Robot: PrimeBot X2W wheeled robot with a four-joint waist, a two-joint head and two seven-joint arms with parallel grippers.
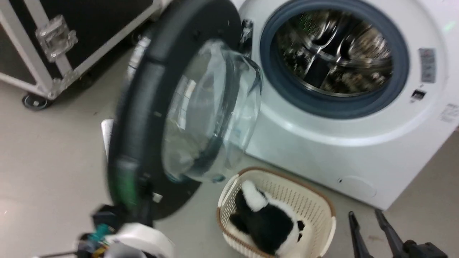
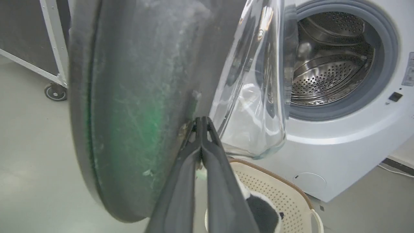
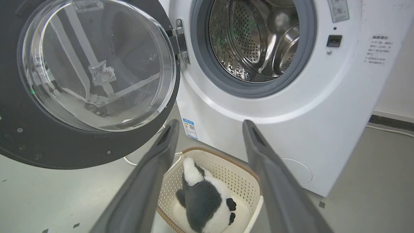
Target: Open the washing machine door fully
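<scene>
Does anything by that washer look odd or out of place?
Nothing is spilled or broken. The one oddity is a plush panda lying in the laundry basket by the open washing machine door, where you'd expect clothes.

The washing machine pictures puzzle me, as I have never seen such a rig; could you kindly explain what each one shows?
A wheeled robot with two arms took all three at one moment. The head view looks down from its head at a white washing machine. The round washing machine door, a black ring around a glass bowl, stands swung out to the left, baring the steel drum. On the floor before the machine stands a cream basket holding a panda toy. The left wrist view looks along the left gripper: its two dark fingers are shut together, tips at the door's inner side beside the glass. The right wrist view looks along the right gripper, which is open and holds nothing.
</scene>
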